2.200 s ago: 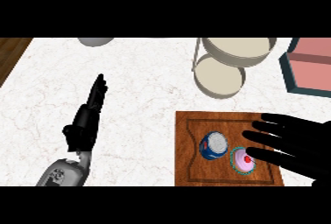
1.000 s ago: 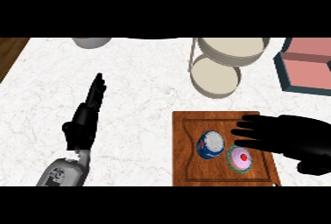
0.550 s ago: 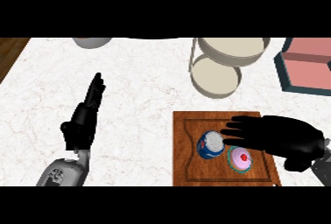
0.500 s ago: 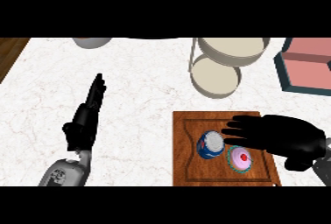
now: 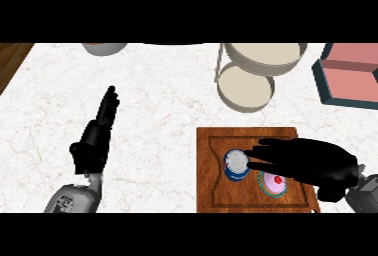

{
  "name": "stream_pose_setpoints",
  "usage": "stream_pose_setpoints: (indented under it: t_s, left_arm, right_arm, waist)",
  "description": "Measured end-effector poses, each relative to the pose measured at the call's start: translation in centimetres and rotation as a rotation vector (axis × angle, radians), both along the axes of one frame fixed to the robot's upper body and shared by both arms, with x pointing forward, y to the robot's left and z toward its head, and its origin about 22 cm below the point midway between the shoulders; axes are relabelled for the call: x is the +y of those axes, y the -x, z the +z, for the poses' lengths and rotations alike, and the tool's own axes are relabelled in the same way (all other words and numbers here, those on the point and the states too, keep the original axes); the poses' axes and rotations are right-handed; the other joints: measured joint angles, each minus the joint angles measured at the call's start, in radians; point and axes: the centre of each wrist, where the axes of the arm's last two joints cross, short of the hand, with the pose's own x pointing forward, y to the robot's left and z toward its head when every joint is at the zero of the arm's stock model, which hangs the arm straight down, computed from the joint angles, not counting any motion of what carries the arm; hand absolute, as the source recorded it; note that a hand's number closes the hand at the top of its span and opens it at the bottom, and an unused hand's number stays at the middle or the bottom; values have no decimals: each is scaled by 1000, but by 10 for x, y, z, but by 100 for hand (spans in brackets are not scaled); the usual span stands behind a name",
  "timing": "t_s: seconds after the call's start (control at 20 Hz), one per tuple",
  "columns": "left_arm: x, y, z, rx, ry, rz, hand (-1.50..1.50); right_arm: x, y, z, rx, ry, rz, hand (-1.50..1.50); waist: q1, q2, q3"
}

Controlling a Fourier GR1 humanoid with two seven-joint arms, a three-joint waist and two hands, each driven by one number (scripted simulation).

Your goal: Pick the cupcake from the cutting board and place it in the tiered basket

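My right hand point(image 5: 314, 162) over the board point(image 5: 209, 175), cupcake point(image 5: 274, 184) not yet picked

Nearest me on the right, the cupcake sits on the board with its pink top and red centre showing, my right hand hanging just above its far edge, fingers spread and relaxed, grasping nothing; their tips reach left toward a blue can point(image 5: 236, 165) standing beside the cupcake. Over on the left my left hand point(image 5: 93, 141) rests on the counter point(image 5: 162, 110), fingers straight, pointing away. Farther off, the basket point(image 5: 255, 70) stands beyond the board, a pink box point(image 5: 353, 75) to its right and a grey bowl point(image 5: 103, 48) at the far left edge
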Motion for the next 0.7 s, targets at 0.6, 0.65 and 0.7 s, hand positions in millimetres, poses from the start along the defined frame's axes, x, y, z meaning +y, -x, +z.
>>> stream_pose_setpoints:
  t_s: [0.6,0.65,0.7]
  left_arm:
    - [2,-6,5,-3,2,0,0]
    - [1,-4,2,-4,4,-1,0]
    - [0,-1,0,-1,5,0,0]
  right_arm:
    - [10,4,-25,40,-29,-2,-150]
    - [9,3,-28,44,-41,-6,-150]
    - [8,4,-32,49,-52,-12,150]
  waist:
    - [0,-2,-1]
    - [0,-2,-1]
    - [0,-3,-1]
